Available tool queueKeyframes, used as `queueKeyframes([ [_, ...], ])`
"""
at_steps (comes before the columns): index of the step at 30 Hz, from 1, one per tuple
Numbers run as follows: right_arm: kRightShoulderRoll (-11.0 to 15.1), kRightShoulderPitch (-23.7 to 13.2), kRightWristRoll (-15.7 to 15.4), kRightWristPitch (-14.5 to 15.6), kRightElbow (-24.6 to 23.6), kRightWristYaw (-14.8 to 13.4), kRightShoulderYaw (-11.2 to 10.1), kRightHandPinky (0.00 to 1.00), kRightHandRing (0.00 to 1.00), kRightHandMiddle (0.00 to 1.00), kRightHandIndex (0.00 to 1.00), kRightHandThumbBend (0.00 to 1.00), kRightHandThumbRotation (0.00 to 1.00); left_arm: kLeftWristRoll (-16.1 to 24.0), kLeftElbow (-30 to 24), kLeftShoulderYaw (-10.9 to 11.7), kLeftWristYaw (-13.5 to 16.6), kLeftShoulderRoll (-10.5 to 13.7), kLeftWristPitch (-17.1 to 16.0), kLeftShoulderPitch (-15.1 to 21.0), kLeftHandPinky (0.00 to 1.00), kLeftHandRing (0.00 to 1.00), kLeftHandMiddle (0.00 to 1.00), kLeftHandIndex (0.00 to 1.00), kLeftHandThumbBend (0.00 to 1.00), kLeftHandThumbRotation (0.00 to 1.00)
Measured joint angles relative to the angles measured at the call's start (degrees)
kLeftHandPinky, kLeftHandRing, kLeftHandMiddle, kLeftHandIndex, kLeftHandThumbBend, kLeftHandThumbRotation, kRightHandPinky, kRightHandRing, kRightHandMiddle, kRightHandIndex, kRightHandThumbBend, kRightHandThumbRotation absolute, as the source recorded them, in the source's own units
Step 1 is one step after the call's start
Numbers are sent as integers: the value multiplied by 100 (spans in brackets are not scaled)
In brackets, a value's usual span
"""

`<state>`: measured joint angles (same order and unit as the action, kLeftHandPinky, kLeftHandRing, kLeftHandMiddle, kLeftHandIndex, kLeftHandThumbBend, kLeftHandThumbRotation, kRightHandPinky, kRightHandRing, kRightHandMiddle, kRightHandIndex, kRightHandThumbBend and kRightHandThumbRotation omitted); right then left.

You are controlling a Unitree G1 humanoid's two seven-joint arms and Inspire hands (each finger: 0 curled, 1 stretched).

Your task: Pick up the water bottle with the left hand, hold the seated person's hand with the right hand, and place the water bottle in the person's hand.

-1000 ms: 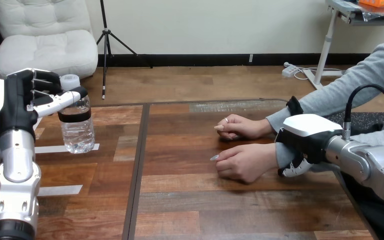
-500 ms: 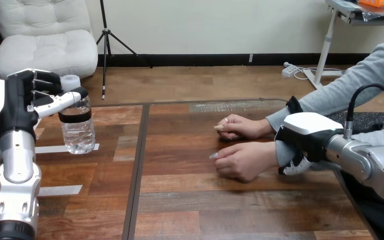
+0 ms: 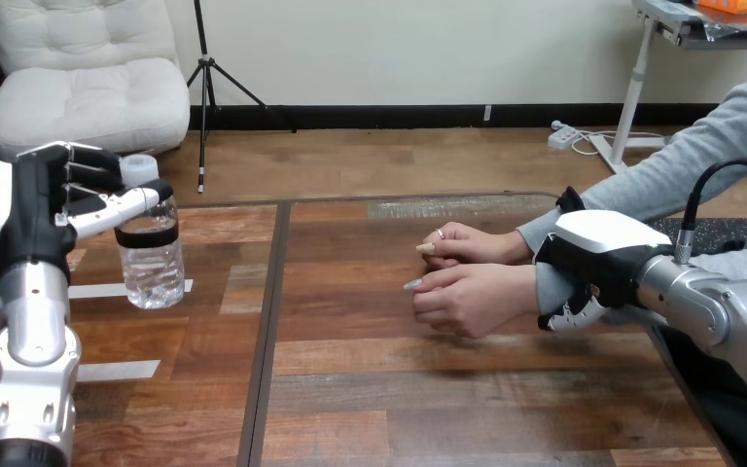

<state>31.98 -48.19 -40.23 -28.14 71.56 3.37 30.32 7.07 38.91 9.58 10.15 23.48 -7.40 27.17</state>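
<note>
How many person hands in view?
2. The farther hand rests on the table; the nearer hand is just before it, the right robot hand curled round its wrist.

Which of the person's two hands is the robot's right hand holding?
The nearer hand, lower in the view: the black-and-white right hand curls round its grey-sleeved wrist. The farther hand lies just behind it, ungripped.

The left hand (image 3: 34, 209) was black, with a white shell along its outer side and a white thumb ending in a black tip. Its fingers were jointed in black and white. The left forearm (image 3: 31, 321) was a smooth silver cylinder that widened into a blockier silver housing. The right hand (image 3: 598, 258) was black under a rounded white shell, and the right forearm (image 3: 720, 316) was silver.
</note>
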Motion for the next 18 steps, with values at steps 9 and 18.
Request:
queueKeyframes([
  [9, 14, 1, 81, -87, -7, 0, -120, 26, 32, 39, 40, 46, 1, -19, -83, 7, -34, -38, 10, -82, 29, 37, 44, 46, 72, 0],
  [18, 59, 1, 177, -90, -108, 0, -185, 31, 36, 42, 42, 47, 0, -9, -193, 6, -76, -129, 18, -120, 29, 37, 44, 46, 72, 0],
])
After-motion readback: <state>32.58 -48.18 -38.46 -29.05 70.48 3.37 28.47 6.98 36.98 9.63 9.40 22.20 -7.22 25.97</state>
